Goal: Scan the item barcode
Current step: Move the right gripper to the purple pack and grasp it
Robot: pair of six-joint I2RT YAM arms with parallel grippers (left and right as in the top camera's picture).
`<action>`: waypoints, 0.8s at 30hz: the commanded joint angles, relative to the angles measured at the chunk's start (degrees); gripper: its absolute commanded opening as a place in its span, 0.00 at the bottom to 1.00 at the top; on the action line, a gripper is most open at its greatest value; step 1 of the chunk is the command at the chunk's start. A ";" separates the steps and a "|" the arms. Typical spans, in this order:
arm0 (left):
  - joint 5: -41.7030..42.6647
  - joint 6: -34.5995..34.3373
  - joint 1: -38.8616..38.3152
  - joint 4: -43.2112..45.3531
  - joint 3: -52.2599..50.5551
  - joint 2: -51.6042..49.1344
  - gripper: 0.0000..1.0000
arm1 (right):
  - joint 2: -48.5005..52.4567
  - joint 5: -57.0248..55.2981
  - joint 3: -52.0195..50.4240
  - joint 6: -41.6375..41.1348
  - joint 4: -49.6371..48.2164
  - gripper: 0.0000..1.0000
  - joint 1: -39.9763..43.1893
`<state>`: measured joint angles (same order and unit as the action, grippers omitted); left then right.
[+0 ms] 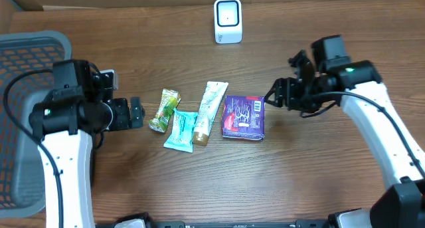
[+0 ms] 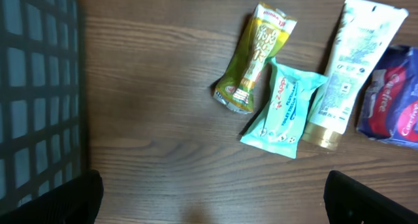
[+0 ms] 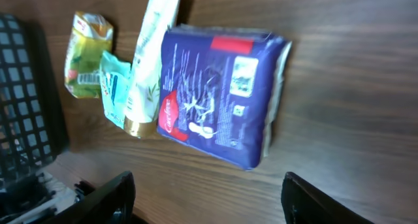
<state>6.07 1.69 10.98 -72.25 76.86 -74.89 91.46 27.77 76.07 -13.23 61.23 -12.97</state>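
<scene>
- While the overhead view alone shows the scanner [image 1: 228,20] at the desk's [image 1: 319,175] far side, both wrist views miss it.
- Purple pack [image 3: 219,93] lies flat beside the tube [image 3: 147,61]; its print is clearest from the right wrist, a barcode plainly visible.
- Right claw [image 3: 209,191] spread, near the pack, holding nothing.
- Left claw [image 2: 212,191] spread; fingers cut off below.

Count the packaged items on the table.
4, in a row: green pouch leftmost, teal wipes pack beside it, white tube next, purple pack rightmost. None looks hidden.
</scene>
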 commanded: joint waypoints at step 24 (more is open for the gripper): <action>1.01 0.92 0.24 3.78 0.37 -13.99 1.00 | 2.01 -12.37 0.22 -23.74 -0.96 0.62 -8.46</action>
<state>6.07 1.69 10.98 -68.73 76.86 -88.55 93.30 16.19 76.07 -34.20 60.47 -21.15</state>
